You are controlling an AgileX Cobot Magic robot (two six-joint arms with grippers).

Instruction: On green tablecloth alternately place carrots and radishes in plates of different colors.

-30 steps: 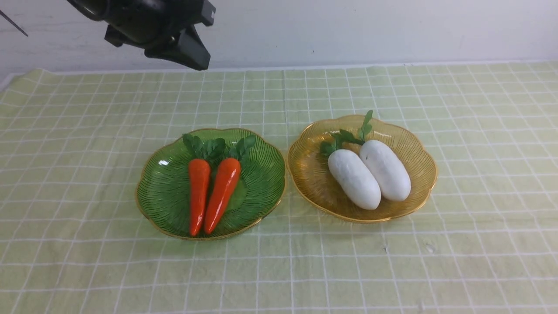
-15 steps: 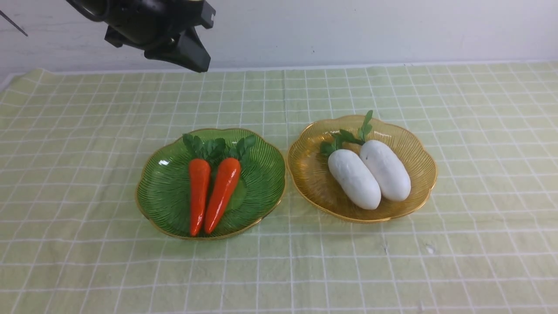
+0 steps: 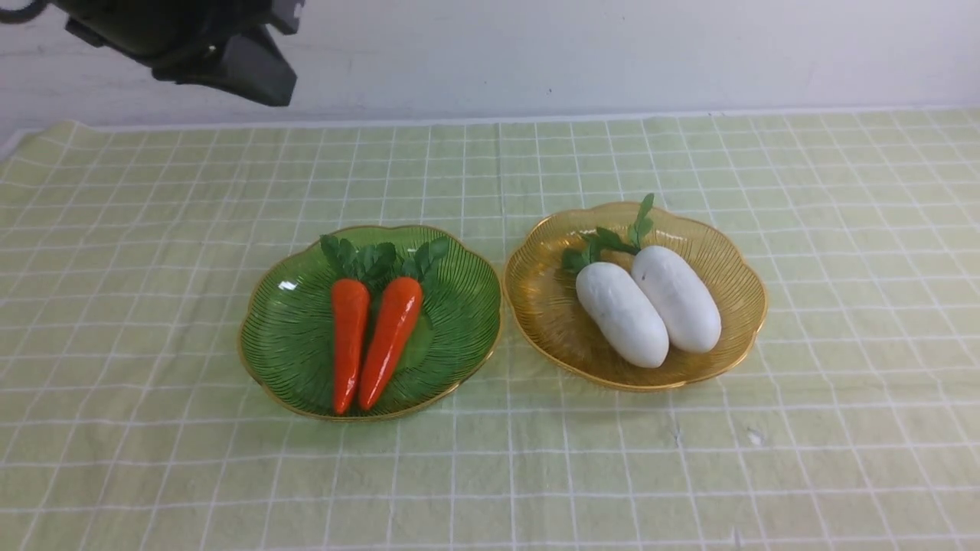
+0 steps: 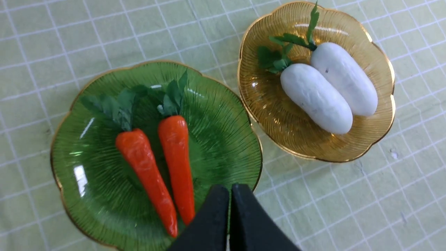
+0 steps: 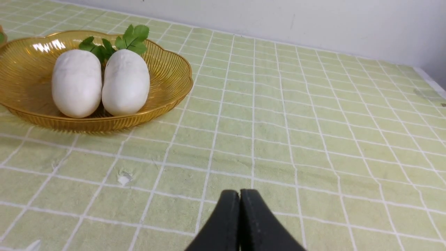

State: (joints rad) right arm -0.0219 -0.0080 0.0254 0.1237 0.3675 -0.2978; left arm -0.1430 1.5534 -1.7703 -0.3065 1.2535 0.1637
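With 2 carrots (image 3: 371, 340) and 2 radishes (image 3: 647, 306) plated, keep the left tool (image 4: 230, 195) and right tool (image 5: 239, 198) shut, empty and clear.

Two carrots (image 3: 351, 337) (image 3: 390, 337), two radishes (image 3: 622, 314) (image 3: 677, 298), two plates (image 3: 276, 344) (image 3: 543, 306), one tablecloth (image 3: 689, 474).

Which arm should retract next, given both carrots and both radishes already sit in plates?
Left. The left gripper, shut and empty, hangs above the green plate with the carrots; the right gripper, also shut, sits low, clear of the yellow plate holding the radishes.
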